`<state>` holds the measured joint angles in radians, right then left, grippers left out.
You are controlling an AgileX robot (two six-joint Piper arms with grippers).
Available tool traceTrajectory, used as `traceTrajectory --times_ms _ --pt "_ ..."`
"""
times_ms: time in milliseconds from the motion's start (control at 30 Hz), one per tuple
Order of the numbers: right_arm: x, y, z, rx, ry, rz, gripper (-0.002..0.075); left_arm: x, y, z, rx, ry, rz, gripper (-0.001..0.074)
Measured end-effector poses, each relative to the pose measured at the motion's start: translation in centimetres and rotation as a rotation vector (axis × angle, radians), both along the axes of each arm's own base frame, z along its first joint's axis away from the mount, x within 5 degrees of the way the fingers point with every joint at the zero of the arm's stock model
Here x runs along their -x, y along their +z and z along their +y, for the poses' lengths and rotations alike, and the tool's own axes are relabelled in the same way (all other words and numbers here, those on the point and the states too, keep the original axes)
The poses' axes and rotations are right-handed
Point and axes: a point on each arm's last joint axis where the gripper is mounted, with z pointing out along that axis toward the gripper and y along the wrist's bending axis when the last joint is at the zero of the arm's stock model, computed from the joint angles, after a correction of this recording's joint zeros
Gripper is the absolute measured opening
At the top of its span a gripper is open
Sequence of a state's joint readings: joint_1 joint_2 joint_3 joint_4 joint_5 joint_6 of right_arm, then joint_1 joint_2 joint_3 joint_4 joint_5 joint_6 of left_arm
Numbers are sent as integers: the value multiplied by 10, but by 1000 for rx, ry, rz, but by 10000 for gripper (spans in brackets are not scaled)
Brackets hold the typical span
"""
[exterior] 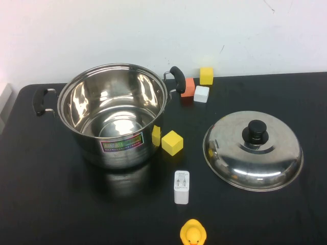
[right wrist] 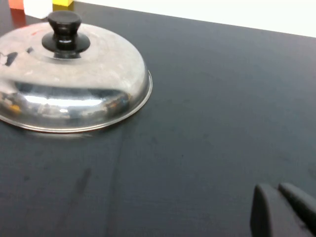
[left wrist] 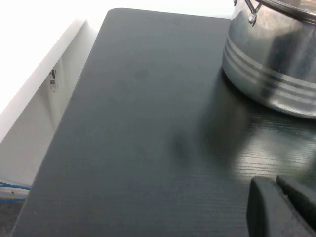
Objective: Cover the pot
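The large steel pot stands open at the left middle of the black table, with black side handles and a colourful label on its front. Its wall also shows in the left wrist view. The domed steel lid with a black knob lies flat on the table to the right; it also shows in the right wrist view. Neither arm shows in the high view. My left gripper is shut and empty, well above the table, apart from the pot. My right gripper is shut and empty, apart from the lid.
A yellow cube sits by the pot's right side. Orange, white and yellow blocks sit at the back. A white charger and a yellow duck lie near the front.
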<state>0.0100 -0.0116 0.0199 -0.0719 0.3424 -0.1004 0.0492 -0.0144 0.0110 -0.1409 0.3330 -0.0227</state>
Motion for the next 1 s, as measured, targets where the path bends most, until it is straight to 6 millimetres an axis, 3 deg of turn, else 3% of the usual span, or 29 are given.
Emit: traceTrajectory --times_ms 567,700,867,1000 --pt "0 0 1 -40 -8 -5 11 0 0 0 2 0 0 -2" --pt "-1 2 5 -253 -20 -20 11 0 0 0 2 0 0 -2" --pt "-1 4 17 -803 -59 3 11 0 0 0 2 0 0 -2" --pt "-1 6 20 -896 -55 10 11 0 0 0 2 0 0 -2"
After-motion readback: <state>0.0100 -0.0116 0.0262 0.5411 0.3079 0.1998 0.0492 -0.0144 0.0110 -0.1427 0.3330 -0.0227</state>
